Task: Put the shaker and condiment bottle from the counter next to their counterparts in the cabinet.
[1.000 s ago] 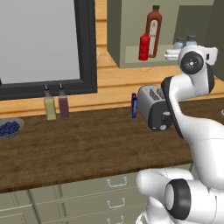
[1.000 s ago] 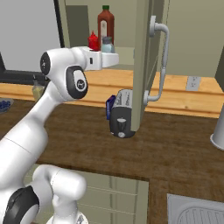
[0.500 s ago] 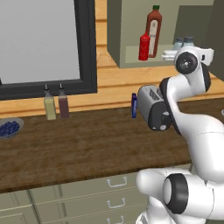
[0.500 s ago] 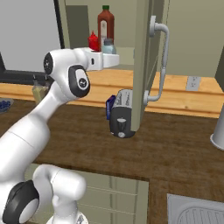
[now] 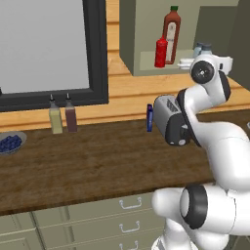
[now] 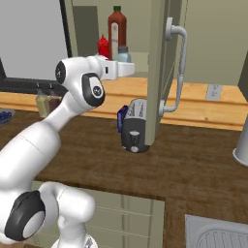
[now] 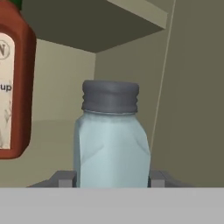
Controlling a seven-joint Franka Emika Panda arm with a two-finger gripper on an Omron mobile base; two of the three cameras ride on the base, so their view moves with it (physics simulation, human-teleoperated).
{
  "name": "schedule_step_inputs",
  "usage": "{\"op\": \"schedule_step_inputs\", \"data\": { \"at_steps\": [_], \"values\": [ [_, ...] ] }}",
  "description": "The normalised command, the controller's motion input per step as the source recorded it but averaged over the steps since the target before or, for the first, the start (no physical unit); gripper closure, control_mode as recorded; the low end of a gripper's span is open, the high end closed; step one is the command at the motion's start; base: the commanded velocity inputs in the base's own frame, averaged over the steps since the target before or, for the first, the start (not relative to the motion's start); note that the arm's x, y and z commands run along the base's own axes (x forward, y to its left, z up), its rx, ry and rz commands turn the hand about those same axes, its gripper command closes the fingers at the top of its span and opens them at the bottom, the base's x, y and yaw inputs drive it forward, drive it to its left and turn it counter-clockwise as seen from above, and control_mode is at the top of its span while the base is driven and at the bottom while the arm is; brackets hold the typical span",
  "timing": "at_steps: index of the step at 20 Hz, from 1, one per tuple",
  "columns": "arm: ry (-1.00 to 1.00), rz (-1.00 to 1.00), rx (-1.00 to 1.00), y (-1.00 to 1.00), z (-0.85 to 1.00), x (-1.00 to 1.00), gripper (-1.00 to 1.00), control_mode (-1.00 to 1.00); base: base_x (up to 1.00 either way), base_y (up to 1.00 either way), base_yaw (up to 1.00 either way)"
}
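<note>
My gripper [image 7: 111, 179] reaches into the olive-beige cabinet [image 5: 128, 34] and is shut on the pale blue-grey shaker [image 7: 111, 135], whose grey cap stands upright above the fingertips [image 7: 65, 179]. From the base views the shaker [image 5: 202, 49] [image 6: 123, 53] sits just above the white hand, over the shelf's right part. The small red condiment bottle [image 5: 160, 52] [image 6: 103, 47] stands on the shelf beside the tall dark red green-capped sauce bottle [image 5: 171, 30] [image 6: 116, 29] [image 7: 11, 87], to the shaker's left. The second shaker is partly hidden.
The open cabinet door [image 6: 157, 72] with its metal handle hangs close to the hand's right. On the dark wood counter [image 5: 97, 166] stand a toaster [image 5: 171, 119], a blue packet [image 5: 150, 117], two dispenser bottles [image 5: 63, 117] and a blueberry bowl [image 5: 10, 143]. A sink [image 6: 218, 237] lies at right.
The hand with the shaker has eased slightly lower and further in towards the shelf. The bottles in the cabinet have not moved.
</note>
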Motion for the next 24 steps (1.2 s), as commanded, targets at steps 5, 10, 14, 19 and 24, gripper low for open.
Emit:
{"op": "schedule_step_inputs", "data": {
  "at_steps": [5,10,14,19,24],
  "values": [
    [0.00,0.00,0.00,-0.18,-0.05,0.20,1.00,-1.00,0.00,0.00,0.00],
    [0.00,0.00,0.00,-0.18,-0.04,0.18,1.00,-1.00,0.00,0.00,0.00],
    [0.00,0.00,0.00,-0.05,-0.20,0.18,1.00,-1.00,0.00,0.00,0.00],
    [0.00,0.00,0.00,-0.09,-0.16,0.28,1.00,-1.00,0.00,0.00,0.00],
    [0.00,0.00,0.00,-0.08,-0.10,0.39,1.00,-1.00,0.00,0.00,0.00]
  ]
}}
